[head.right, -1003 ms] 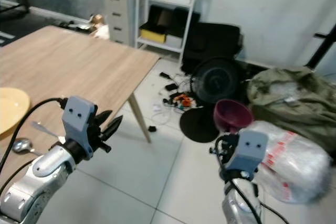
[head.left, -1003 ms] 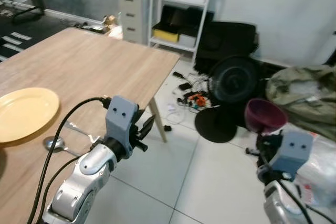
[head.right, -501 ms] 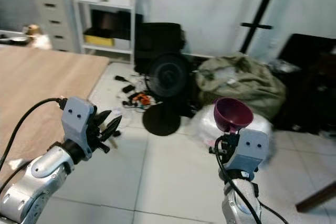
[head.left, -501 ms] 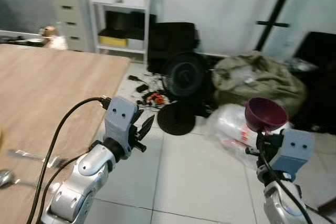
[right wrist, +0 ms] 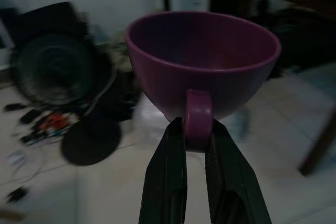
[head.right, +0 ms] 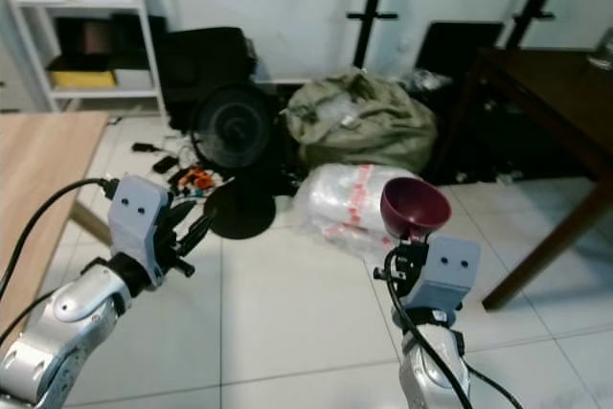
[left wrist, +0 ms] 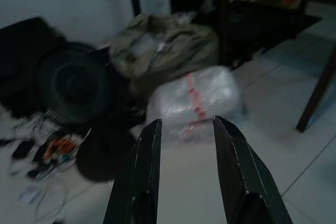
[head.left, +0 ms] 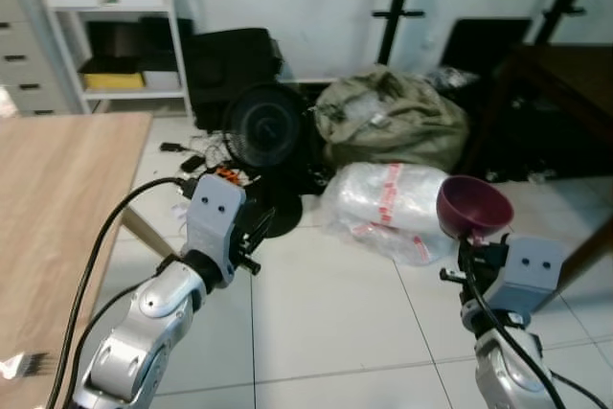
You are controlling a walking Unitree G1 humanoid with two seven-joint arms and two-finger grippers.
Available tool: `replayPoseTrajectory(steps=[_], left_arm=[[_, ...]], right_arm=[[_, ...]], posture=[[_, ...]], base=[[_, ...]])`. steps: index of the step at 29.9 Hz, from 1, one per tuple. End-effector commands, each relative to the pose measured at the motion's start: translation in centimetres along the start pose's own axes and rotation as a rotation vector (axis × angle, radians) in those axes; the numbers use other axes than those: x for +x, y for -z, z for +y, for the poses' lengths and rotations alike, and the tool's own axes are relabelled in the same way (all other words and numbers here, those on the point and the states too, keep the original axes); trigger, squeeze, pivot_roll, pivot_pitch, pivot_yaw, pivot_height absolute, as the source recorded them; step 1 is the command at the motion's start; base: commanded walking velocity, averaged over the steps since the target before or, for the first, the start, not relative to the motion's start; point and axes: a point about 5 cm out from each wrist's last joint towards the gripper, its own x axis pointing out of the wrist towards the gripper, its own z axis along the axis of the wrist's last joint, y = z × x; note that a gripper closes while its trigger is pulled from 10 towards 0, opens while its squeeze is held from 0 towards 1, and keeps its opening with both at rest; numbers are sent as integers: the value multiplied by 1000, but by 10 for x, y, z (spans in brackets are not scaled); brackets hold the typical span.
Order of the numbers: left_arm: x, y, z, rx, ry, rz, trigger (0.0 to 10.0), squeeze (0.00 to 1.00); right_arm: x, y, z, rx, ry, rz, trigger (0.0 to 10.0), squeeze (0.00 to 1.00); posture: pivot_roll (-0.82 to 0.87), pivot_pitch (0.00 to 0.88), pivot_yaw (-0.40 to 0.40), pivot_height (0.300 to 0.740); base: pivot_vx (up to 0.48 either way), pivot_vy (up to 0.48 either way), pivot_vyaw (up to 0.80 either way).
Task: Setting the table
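Carrying: you have the purple cup (right wrist: 202, 61) pinched by its handle in the right gripper (right wrist: 195, 139), jaws closed tight on it, rim up so it rides level above the tiled floor (head.left: 326, 313).
Left gripper (left wrist: 182, 132): jaws parted with nothing between them, held forward and free for the next item.
Wooden surface (head.left: 53, 198): its edge lies at your left, well apart from the cup.
Fork (head.left: 24, 364): only its tines peek in on that surface.
Judgement: you will need to keep turning right toward the dark table before setting the cup down.
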Motion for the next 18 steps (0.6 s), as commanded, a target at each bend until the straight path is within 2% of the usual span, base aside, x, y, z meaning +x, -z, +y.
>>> replayPoseTrajectory(steps=[1, 18], left_arm=[[-1, 0, -1, -28, 12, 0, 10000, 0], [1, -5, -4, -33, 34, -40, 10000, 0]], right_arm=[[-2, 1, -4, -10, 14, 2, 10000, 0], [-1, 0, -4, -10, 13, -2, 10000, 0]], posture=[[8, 124, 65, 740], [6, 118, 68, 740]], base=[[0, 0, -781], [0, 0, -781]])
